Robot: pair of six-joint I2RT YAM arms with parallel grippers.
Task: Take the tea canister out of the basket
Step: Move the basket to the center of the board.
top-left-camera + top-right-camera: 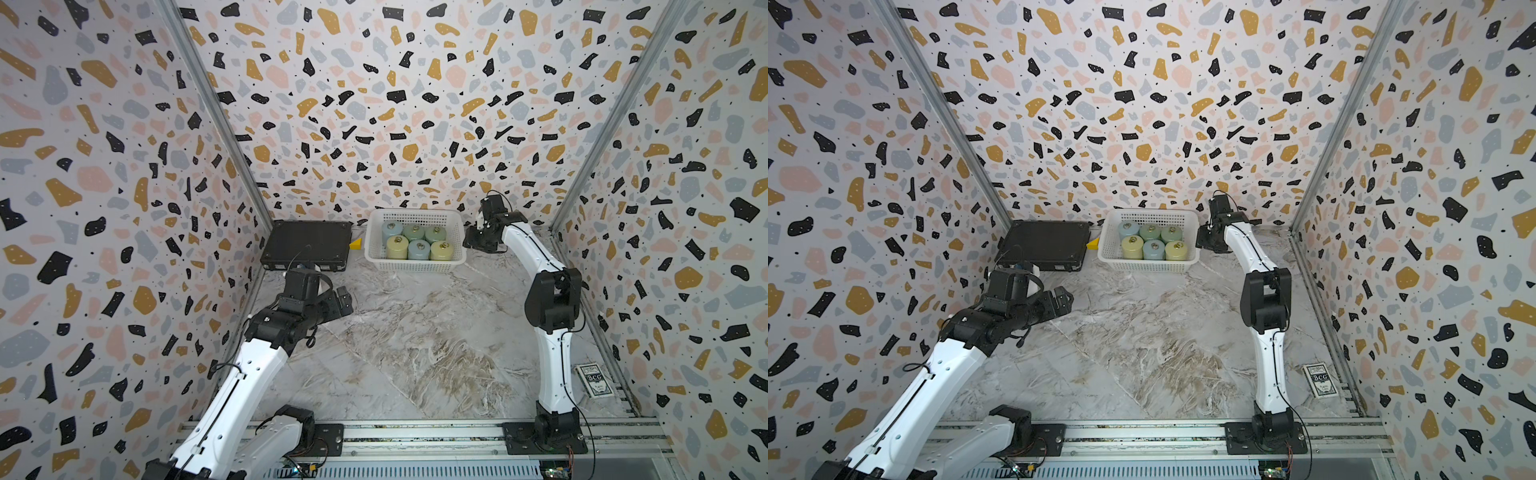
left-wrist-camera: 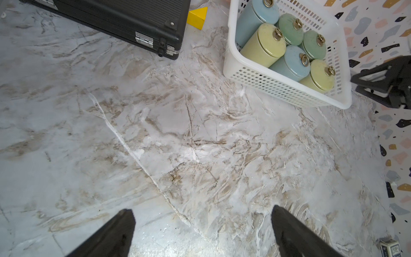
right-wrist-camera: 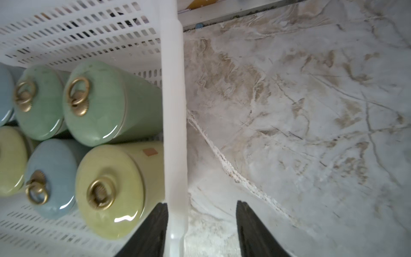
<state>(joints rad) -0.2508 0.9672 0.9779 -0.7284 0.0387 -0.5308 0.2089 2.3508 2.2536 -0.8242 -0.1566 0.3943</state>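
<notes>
- Tea canisters (image 1: 419, 248): you have six, two blue, two green and two yellow. They stand upright in two rows of three, all inside the one white basket (image 1: 415, 266).
- Others: one black case (image 1: 307, 245), one yellow block (image 1: 356, 244) between case and basket, one card deck (image 1: 590, 380).
- Your right gripper (image 3: 201, 203): jaws apart and straddling the basket's side rim, not clamped. One finger (image 3: 153, 231) is inside, just beside the nearest yellow canister (image 3: 111, 189). The other is outside over the table (image 3: 311, 133), with a clear gap to the rim.
- Right arm (image 1: 552, 299): rises from its base, elbow high, forearm stretched to the basket, wrist tipped down.
- Your left gripper (image 2: 202, 210): jaws wide apart with nothing between them, hovering above bare marble. Basket and case lie well ahead of the jaws.
- Left arm (image 1: 249, 365): slants up from the rail, wrist tipped about halfway down, pointing at mid-table.
- Room: the canisters are packed touching, so it is tight at the inner jaw. There is open tabletop beyond the outer jaw and between your two grippers.
</notes>
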